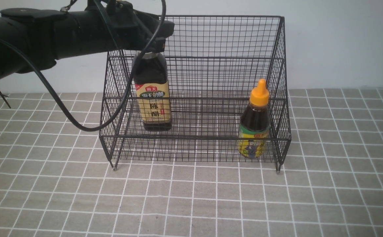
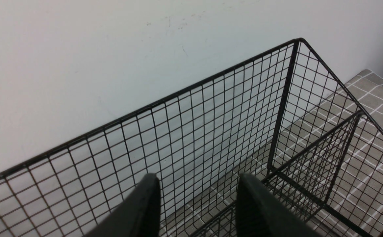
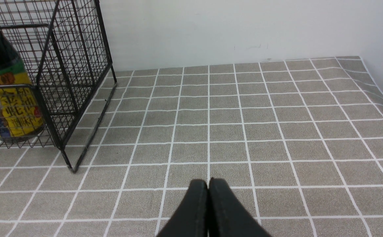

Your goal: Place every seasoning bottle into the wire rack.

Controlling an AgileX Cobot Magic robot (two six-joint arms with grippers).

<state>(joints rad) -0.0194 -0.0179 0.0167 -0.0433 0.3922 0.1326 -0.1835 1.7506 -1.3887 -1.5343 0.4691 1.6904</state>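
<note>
The tall seasoning bottle (image 1: 152, 95), dark with a tan label, stands upright inside the left part of the wire rack (image 1: 224, 39), its base on the upper tier. My left gripper (image 1: 152, 49) covers its cap from the side and is shut on it. In the left wrist view the fingers (image 2: 145, 204) stand apart over the rack's back grid (image 2: 211, 115), and the bottle lies below the picture's edge. The short seasoning bottle (image 1: 254, 121) with the orange nozzle stands in the rack's lower tier at the right (image 3: 4, 98). My right gripper (image 3: 208, 181) is shut and empty over the cloth.
A grey checked cloth (image 1: 191, 197) covers the table, with a white wall behind. The left arm's black cable (image 1: 79, 126) loops down in front of the rack's left side. In the right wrist view the rack's right side wall (image 3: 76, 49) stands left of the gripper.
</note>
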